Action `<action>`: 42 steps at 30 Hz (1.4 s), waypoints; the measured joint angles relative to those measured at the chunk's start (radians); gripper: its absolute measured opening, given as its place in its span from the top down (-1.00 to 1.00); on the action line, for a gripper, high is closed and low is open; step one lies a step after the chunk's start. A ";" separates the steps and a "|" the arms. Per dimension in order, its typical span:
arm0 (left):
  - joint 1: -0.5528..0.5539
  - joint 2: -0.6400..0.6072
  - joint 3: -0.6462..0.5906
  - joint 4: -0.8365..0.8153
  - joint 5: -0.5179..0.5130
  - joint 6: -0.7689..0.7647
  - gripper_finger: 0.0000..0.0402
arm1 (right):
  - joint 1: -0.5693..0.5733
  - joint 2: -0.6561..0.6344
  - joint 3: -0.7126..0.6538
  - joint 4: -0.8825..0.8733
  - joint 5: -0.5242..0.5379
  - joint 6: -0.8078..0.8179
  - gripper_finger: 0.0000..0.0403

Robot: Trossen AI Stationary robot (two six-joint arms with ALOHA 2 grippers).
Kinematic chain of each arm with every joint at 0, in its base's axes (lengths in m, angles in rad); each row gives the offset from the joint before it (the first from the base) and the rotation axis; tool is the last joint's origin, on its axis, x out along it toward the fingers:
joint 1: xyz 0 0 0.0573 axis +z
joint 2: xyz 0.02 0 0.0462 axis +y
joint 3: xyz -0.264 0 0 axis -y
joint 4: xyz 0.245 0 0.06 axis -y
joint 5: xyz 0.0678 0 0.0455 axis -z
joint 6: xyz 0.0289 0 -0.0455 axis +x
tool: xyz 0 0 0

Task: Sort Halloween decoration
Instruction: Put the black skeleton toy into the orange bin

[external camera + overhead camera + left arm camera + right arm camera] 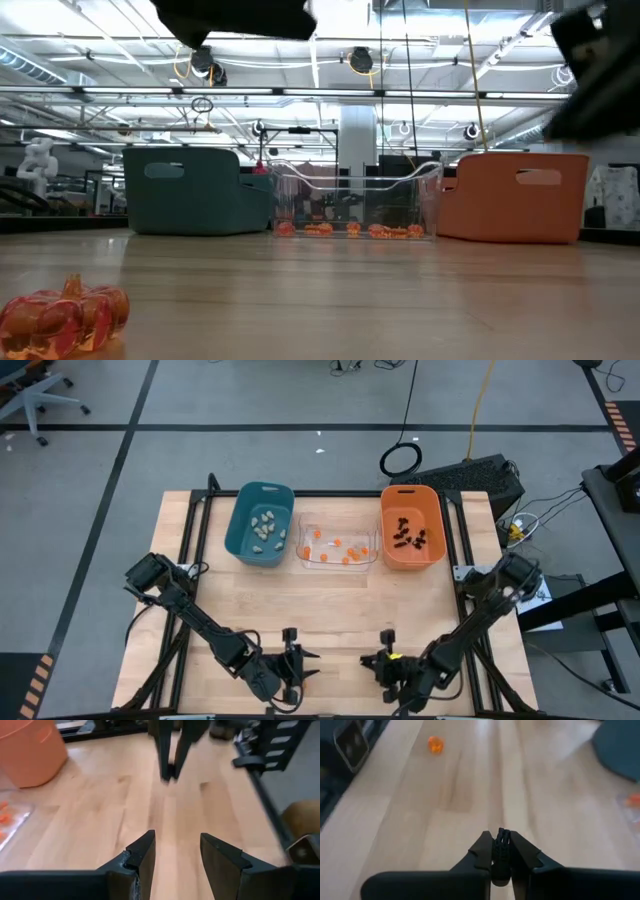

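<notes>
Three bins stand in a row at the table's far side. The teal bin holds pale lumps, the clear bin small orange trinkets, and the orange bin black spidery ones. One orange pumpkin trinket lies alone on the wood near the near edge. My left gripper is open over bare wood by the near edge. My right gripper faces it and is shut on a black spidery trinket. My right gripper pinches the black spidery trinket between its two fingers; the trinket's ridged end shows just past the fingertips. The left wrist view shows these fingers pointing down close over the wood. Whether the trinket touches the table, I cannot tell.
Bare wood stretches between the bins and the two grippers. Dark frame rails run along the table's left side and right side. Black equipment sits beyond the far right corner.
</notes>
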 joint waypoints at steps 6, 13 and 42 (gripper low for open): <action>0.004 -0.001 0.000 -0.069 -0.042 -0.026 0.23 | -0.002 -0.137 0.001 -0.142 0.029 -0.076 0.93; 0.012 0.000 0.000 -0.094 -0.077 -0.026 0.23 | -0.010 -0.250 0.002 -0.253 0.028 -0.215 0.93; 0.034 0.000 0.000 -0.100 -0.094 -0.076 0.23 | -0.026 -0.284 0.003 -0.377 0.079 -0.906 0.91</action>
